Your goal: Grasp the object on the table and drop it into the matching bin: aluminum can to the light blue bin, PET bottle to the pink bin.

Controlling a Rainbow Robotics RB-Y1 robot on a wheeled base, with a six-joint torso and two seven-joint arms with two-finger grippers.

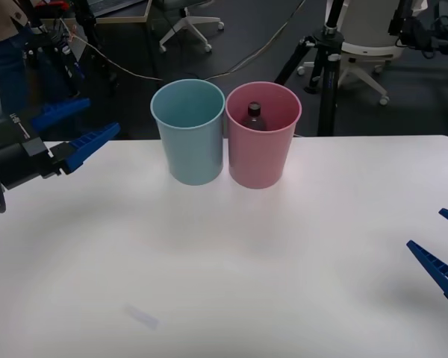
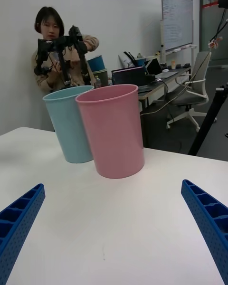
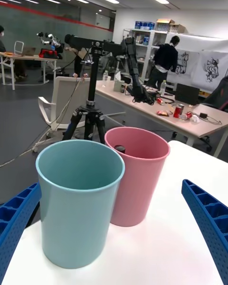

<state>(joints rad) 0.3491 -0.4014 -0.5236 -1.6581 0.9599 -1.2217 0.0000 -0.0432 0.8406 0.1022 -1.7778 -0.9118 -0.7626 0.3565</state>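
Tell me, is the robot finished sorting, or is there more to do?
It looks finished. The PET bottle already stands inside the pink bin, black cap showing; the light blue bin beside it looks empty. Nothing is in hand: the left gripper hangs open at the table's far left edge, the right gripper open at its right edge. Nothing seems left to sort.

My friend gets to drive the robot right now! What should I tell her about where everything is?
Left end effector: open, holding nothing, raised at the white table's far left edge.
Right end effector: open, holding nothing, raised at the table's right edge.
Small clear plastic bottle with black cap: standing inside the tall pink plastic bin.
Tall light blue plastic bin: just left of the pink one; nothing visible inside.
Done: the bottle is in the matching bin.
Left: probably nothing; no other item lies on the table.
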